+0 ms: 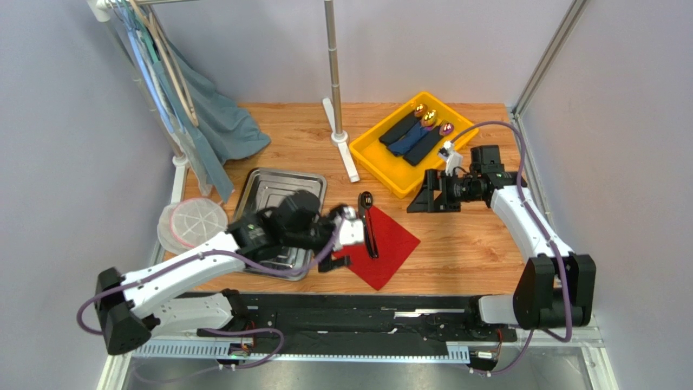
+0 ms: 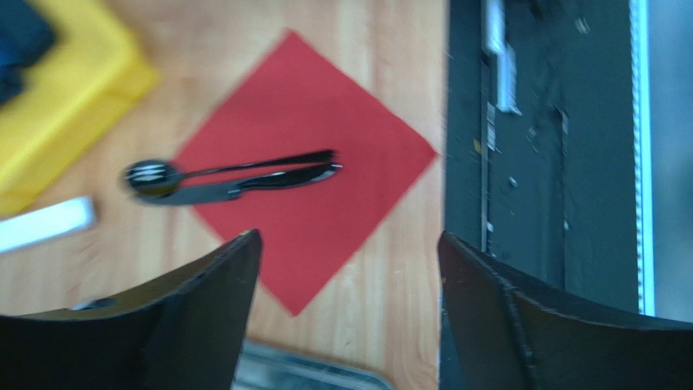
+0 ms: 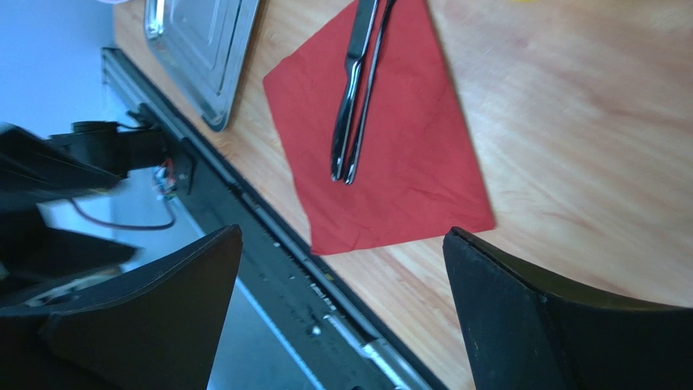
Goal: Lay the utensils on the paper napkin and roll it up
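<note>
The red paper napkin [image 1: 389, 248] lies flat as a diamond on the wooden table, near the front edge. Two black utensils [image 1: 370, 229], a spoon [image 2: 150, 175] and a knife [image 2: 244, 185], lie side by side across it, and their heads stick out past its far corner. My left gripper [image 1: 340, 248] is open and empty, just left of the napkin's left corner [image 2: 297, 309]. My right gripper [image 1: 424, 197] is open and empty, above the table to the right of the napkin [image 3: 407, 162]. The utensils' handles [image 3: 350, 122] show in the right wrist view.
A steel tray [image 1: 268, 203] sits under the left arm. A yellow bin [image 1: 382, 158] at the back right holds dark rolled napkins. A round white lid [image 1: 191, 223] lies at the left. A stand pole [image 1: 333, 81] and hanging cloth [image 1: 224, 122] are at the back. A black rail [image 2: 529, 162] runs along the front edge.
</note>
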You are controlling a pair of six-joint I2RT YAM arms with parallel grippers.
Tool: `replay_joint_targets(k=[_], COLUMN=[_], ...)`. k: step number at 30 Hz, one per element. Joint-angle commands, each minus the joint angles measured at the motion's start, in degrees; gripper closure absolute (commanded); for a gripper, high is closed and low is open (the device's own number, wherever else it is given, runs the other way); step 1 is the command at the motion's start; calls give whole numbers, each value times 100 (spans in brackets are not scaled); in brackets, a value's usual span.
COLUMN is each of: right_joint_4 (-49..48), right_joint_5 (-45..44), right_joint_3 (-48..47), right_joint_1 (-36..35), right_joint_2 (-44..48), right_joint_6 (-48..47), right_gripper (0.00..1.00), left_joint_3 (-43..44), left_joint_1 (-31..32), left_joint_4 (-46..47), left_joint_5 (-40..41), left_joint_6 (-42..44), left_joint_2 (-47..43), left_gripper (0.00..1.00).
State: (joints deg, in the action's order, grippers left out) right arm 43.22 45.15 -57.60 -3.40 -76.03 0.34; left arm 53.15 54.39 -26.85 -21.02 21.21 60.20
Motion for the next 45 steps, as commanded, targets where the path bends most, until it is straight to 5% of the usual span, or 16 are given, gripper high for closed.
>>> replay_joint_targets(k=[1,6,11,26,45], right_joint_4=[485,547,643,846,811], right_joint_5=[697,689,522,346,258], right_joint_3=[-85,144,302,399,390], right_joint_1=[-47,-47,-47,-38,-38], right_joint_2=[-473,-492,-387,-202,-175], right_joint_6=[282,388,353,151,203], right_gripper=[0,2,5,10,6], left_joint_3=[-480,-525,-358,-252,-454], left_joint_1=[703,1213,1574,1917,1961], left_joint_4=[891,1928,2342,2386,2474], left_joint_5=[89,272,335,599,634], left_joint_6=[1139,1175,1315,1333,1412], left_joint_2=[579,1616,2485,3349,3393], left_gripper=[25,53,63,54,60])
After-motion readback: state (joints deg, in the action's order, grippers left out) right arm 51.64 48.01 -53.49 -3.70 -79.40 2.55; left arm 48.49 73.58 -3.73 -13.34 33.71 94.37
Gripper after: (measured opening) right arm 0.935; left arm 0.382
